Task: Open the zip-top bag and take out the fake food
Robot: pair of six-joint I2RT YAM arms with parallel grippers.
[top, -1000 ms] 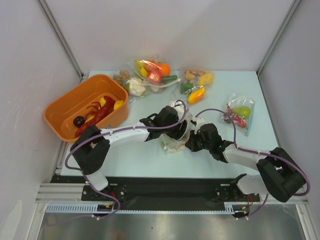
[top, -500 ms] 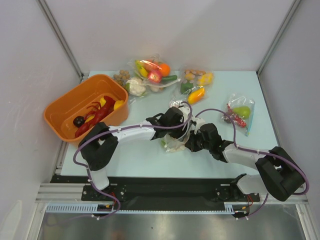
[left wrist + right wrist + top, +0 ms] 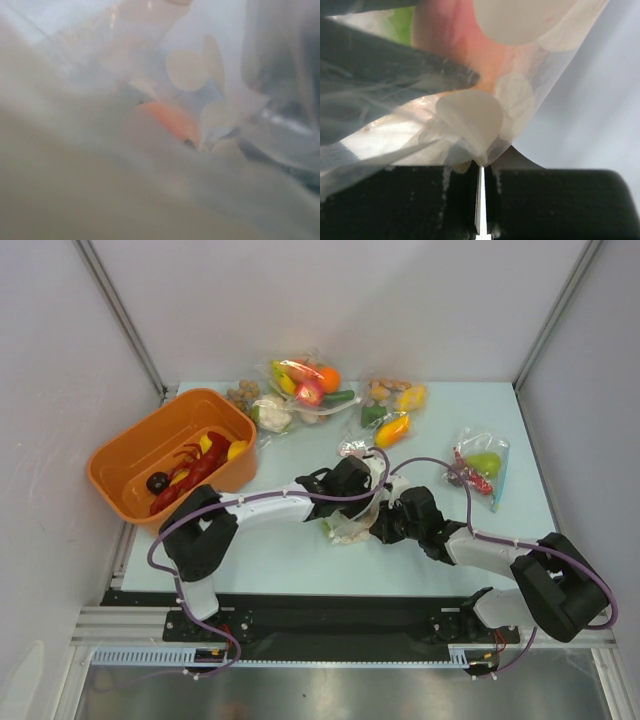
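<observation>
The zip-top bag [image 3: 347, 523], crinkly and clear, lies at the table's middle between my two grippers. My left gripper [image 3: 354, 483] is pushed into the bag; its wrist view is blurred by film, shows no fingers, and shows a pink-orange peach [image 3: 170, 119] and pale round bits [image 3: 186, 69]. My right gripper [image 3: 386, 524] is shut on the bag's film [image 3: 481, 161]. Through the film the right wrist view shows the peach [image 3: 462, 35], a green piece [image 3: 402, 22] and a pale disc [image 3: 470, 117]. A red lobster [image 3: 197, 467] lies in the orange bin [image 3: 130, 440].
A small dark ball [image 3: 157, 481] and yellow pieces are in the bin. At the back lie a clear bag with orange, banana and cucumber [image 3: 305, 383], a bag with yellow pieces [image 3: 392, 408] and a cauliflower [image 3: 270, 415]. A blue-edged bag with a green pear [image 3: 482, 468] lies right.
My left gripper has moved down a little into the bag, and its elbow has swung right. My right gripper has stayed shut on the bag.
</observation>
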